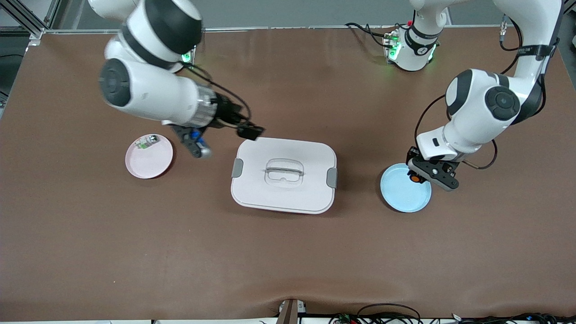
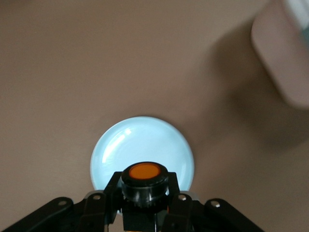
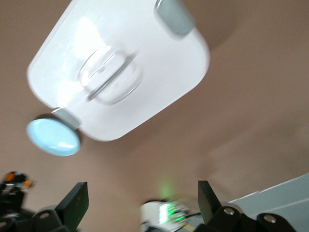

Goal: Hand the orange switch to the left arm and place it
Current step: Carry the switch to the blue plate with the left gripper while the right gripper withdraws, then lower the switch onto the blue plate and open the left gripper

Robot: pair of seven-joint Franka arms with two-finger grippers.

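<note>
Gripping the orange switch (image 2: 145, 181), a black cylinder with a round orange end, the left end effector (image 1: 416, 176) hovers over the blue plate (image 1: 400, 195) at frame right. No writing is legible. The right end effector (image 3: 140, 203), fingers spread, hangs near the box (image 1: 283, 180) at centre.

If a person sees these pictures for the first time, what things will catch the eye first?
First is the big white box at the table's middle, between a pink plate toward the right arm's end and a blue plate toward the left arm's end. Next, the left gripper over the blue plate, shut on the orange switch. The right gripper hangs open between the pink plate and the box.
</note>
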